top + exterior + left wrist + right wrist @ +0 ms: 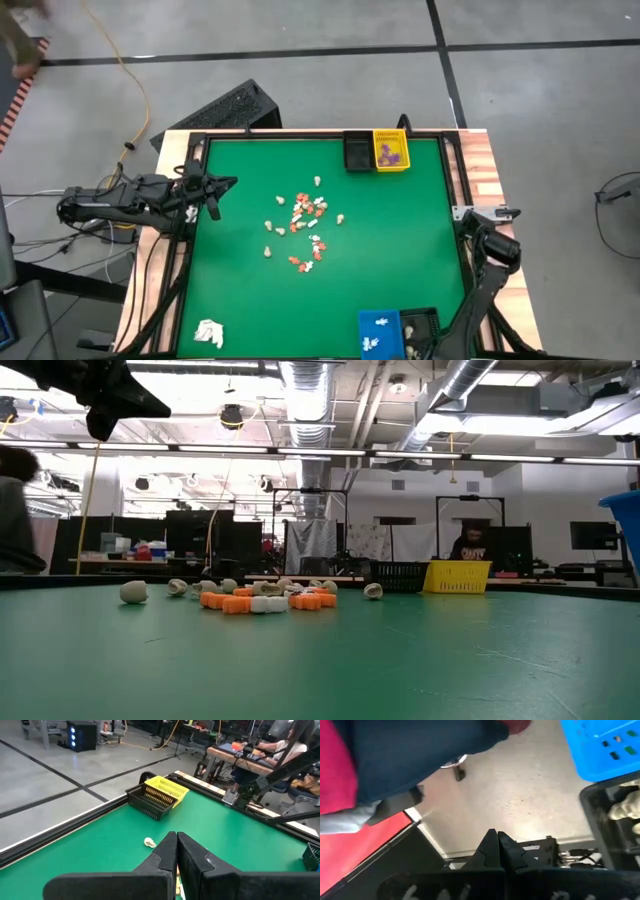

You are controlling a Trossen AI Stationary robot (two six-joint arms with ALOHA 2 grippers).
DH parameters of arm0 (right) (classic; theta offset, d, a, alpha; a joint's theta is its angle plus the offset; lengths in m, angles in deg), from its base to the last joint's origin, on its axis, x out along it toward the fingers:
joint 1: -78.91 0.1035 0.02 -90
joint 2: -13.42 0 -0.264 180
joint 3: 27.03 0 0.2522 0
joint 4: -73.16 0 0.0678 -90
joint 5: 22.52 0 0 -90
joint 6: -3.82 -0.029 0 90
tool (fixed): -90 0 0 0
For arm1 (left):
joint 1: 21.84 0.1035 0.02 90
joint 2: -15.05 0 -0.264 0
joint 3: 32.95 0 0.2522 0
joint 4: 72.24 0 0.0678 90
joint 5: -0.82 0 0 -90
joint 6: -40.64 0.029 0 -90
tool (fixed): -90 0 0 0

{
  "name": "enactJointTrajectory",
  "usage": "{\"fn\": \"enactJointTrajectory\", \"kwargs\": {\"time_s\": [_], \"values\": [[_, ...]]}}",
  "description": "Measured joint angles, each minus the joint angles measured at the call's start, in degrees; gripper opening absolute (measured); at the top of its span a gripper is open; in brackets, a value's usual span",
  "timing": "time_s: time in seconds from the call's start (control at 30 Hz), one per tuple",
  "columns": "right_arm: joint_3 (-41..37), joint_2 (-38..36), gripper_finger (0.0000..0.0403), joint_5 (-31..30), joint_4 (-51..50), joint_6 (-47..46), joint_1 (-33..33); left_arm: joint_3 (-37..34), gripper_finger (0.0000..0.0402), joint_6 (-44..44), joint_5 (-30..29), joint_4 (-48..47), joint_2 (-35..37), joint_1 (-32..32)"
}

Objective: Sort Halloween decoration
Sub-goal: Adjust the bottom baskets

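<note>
The Halloween decoration pieces [300, 225], tiny and orange, white and cream, lie scattered on the green table's middle; the low view shows them as a low cluster [260, 598]. One cream piece [149, 842] lies just ahead of my left gripper [177, 840], which hangs shut and holding nothing above the table's left edge [218, 190]. My right gripper [497, 837] is shut and holds nothing. It slants down at the near right corner beside a blue bin [602, 745] and a black bin [615, 825].
A yellow bin [390, 150] with purple pieces and a black bin [357, 152] stand at the far edge. White pieces lie in the blue bin [378, 333] beside the black bin [418, 325]. A white wad [209, 333] lies near left. A person [395, 765] stands close by.
</note>
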Motion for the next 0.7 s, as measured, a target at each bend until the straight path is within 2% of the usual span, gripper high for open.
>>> {"fn": "enactJointTrajectory", "kwargs": {"time_s": [0.37,0.7], "values": [[-0.9,0.6,0.0000,-1.4,-9.3,8.5,-1.6,0.0,0.0000,-1.4,0.0,-1.5,0.0,0.0],[-0.9,0.6,0.0000,-4.7,-10.2,10.1,-2.4,0.0,0.0000,-2.3,0.5,-1.9,0.0,0.0]]}}
